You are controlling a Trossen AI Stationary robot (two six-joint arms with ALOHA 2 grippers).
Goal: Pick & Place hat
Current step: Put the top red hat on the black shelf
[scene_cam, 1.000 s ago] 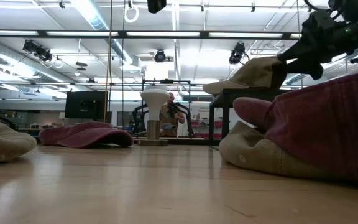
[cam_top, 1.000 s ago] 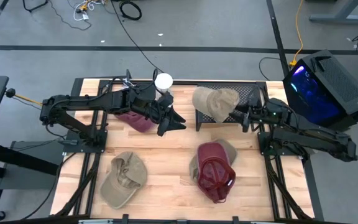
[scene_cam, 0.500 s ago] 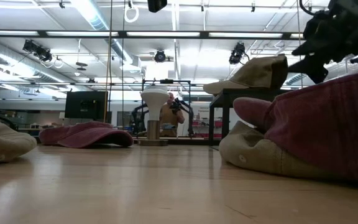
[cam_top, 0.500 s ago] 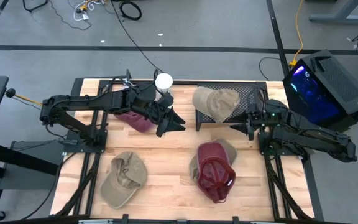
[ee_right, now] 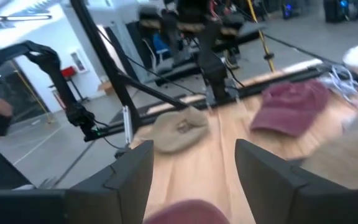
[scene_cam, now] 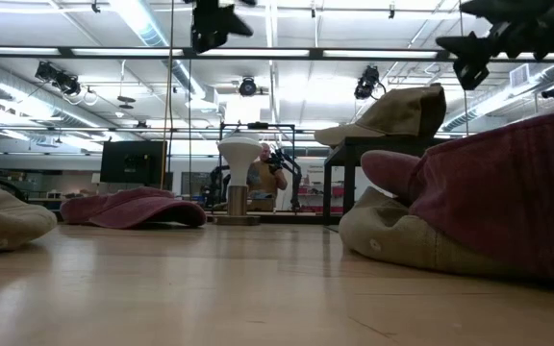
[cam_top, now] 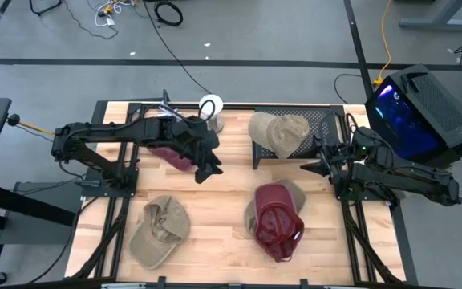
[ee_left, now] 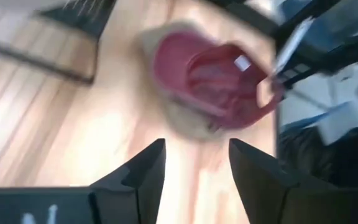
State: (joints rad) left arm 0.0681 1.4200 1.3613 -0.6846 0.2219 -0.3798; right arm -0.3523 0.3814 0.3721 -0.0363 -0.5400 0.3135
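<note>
Probably light and floppy, the maroon hat (cam_top: 277, 228) lies crown-down on a tan hat (cam_top: 253, 210), just in front of the black rack (cam_top: 321, 122); its stiff brim should give the surest hold. Both the left tool (cam_top: 207, 168) and right tool (cam_top: 310, 168) hover wide open, holding nothing

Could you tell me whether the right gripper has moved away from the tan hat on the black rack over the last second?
Yes. In the high view the right gripper, open, has drawn back from the tan hat on the black rack, toward the table's near edge.

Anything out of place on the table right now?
One oddity: the dark red cap lies upside down on top of a tan cap, stacked rather than flat on the wooden table. Nothing looks spilled or damaged.
</note>
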